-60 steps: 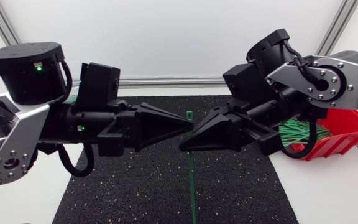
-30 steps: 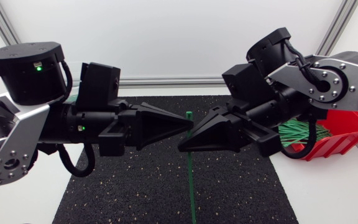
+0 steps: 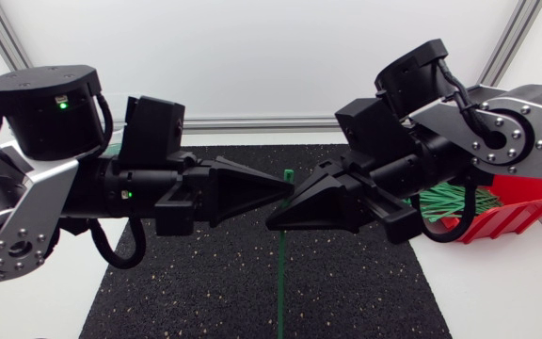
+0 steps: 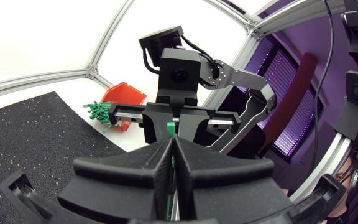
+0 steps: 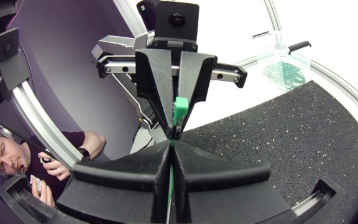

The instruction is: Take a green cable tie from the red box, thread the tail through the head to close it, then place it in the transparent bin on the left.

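L gripper [image 3: 288, 188] and R gripper [image 3: 271, 219] meet tip to tip over centre of black mat [image 3: 205, 292]. Both pairs of fingers are pressed together on one green cable tie [image 3: 281, 282]. L pinches at the head end and R pinches the strap right beside it. The tail runs toward the near edge.

Judgement: the two-point hold keeps the strap stiff and the head exposed, as prep for threading. Loop not yet formed.

Red box [image 3: 525, 212], far right: loose bundle of green ties [image 3: 454, 200], some poking over the rim.

Transparent bin [image 5: 278, 50], far left: several closed green loops [image 5: 284, 73] inside.
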Available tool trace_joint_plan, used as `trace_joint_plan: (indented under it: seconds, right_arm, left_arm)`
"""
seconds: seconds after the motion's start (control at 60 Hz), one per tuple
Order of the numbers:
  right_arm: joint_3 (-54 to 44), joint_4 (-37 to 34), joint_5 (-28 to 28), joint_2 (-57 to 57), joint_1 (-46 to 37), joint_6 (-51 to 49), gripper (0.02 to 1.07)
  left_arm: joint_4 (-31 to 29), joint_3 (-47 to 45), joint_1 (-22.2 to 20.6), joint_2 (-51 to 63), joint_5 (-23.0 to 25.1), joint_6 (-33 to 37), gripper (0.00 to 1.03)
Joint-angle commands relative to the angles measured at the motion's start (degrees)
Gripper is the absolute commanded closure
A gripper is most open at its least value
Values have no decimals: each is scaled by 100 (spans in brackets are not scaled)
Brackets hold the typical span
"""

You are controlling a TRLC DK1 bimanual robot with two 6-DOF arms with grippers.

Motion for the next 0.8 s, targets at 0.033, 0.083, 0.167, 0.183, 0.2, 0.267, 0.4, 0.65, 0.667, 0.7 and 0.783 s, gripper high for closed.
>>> trace_joint_plan:
  seconds: [0.033, 0.083, 0.167, 0.183, 0.2, 0.267, 0.4, 0.65, 0.667, 0.7, 0.783]
  right_arm:
    - [-145, 76, 31, -34, 87, 146, 101]
    - [-145, 84, 39, -43, 87, 173, 101]
    - [-163, 84, 48, -69, 78, 190, 101]
    - [-171, 84, 57, -78, 78, 199, 101]
    - [-180, 84, 57, -87, 78, 199, 101]
    - [-207, 84, 57, -122, 34, 199, 92]
    - [-242, 32, 215, -262, -36, 217, 62]
    - [-312, -30, 655, -535, -458, 234, 50]
    - [-321, -21, 690, -544, -529, 234, 47]
    - [-321, 14, 865, -544, -652, 199, 43]
    - [-286, -74, 1630, -526, -713, -144, 23]
  left_arm:
    - [23, 153, -77, 54, 17, -186, 99]
    - [23, 153, -68, 54, 8, -194, 99]
    - [14, 162, -42, 54, 8, -203, 99]
    - [14, 162, -24, 54, 8, -203, 99]
    - [6, 171, -15, 45, 17, -212, 99]
    - [-21, 215, 11, 45, 17, -247, 99]
    - [-258, 373, 169, 19, 87, -256, 99]
    - [-566, 821, 1066, 54, 465, -678, 99]
    - [-583, 865, 1145, 89, 544, -757, 99]
    - [-636, 935, 1285, 160, 667, -871, 99]
    - [-671, 1014, 1540, 256, 764, -1038, 99]
